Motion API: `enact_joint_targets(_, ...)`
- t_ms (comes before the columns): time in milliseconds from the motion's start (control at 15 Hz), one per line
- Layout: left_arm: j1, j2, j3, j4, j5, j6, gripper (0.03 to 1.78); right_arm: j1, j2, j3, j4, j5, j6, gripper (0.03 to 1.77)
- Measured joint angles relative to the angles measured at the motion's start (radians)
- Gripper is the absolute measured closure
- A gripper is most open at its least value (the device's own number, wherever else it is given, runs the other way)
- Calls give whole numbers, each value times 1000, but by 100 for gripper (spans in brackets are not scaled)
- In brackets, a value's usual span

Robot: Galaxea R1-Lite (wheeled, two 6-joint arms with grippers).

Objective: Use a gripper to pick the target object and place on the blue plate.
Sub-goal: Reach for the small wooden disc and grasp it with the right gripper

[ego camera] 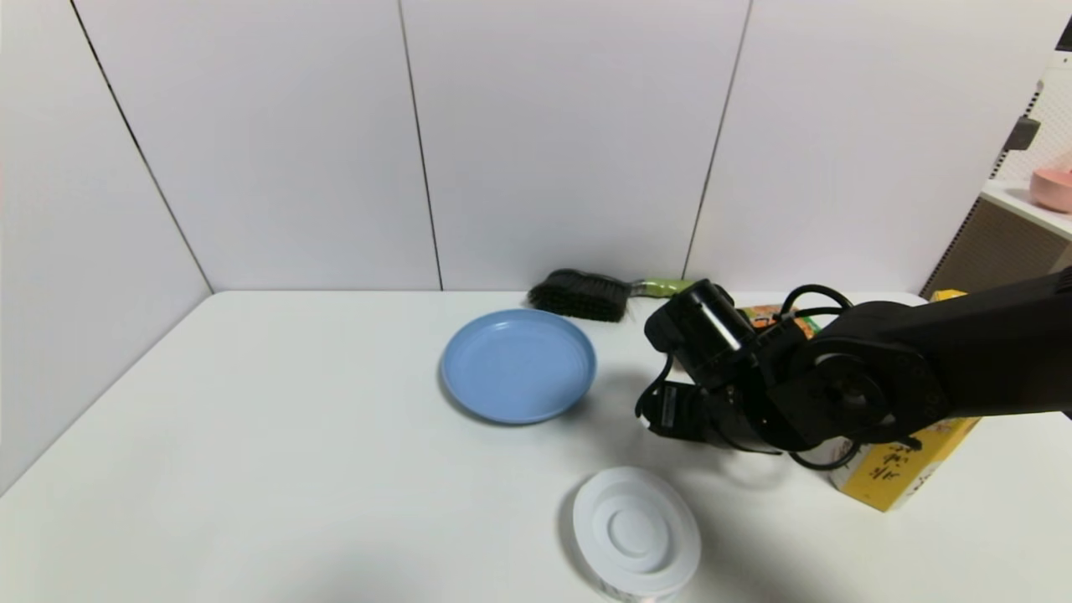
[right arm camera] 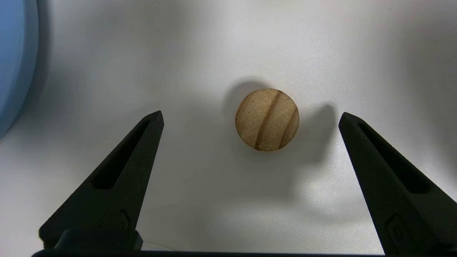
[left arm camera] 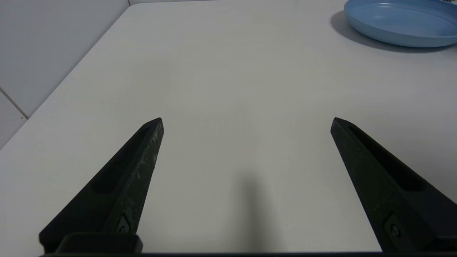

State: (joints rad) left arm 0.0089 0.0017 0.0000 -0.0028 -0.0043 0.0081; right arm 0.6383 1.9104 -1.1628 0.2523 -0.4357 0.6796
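Round wooden block sits just ahead of right gripper, centred btwn its wide-open jaws, untouched; blue plate off to one side.

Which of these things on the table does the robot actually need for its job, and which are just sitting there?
Needed:
- right end effector, open around the wooden block
- brown round wooden block
- blue plate

Just lying about:
- white lidded container
- black brush
- yellow box
- left end effector, idle
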Motion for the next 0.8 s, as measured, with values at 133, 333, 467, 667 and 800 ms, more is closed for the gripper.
enact_joint_targets(133,0,0,0,0,0,-1,12,0,0,0,-1,-2,1,10)
enact_joint_targets(333,0,0,0,0,0,0,12,-1,-2,0,0,-2,1,10)
enact_joint_targets(467,0,0,0,0,0,-1,12,-2,-2,0,-1,-2,0,10)
enact_joint_targets(667,0,0,0,0,0,0,12,-1,-1,1,-6,-2,-1,10)
enact_joint_targets(800,0,0,0,0,0,-1,12,-1,-1,2,-8,-2,-1,10)
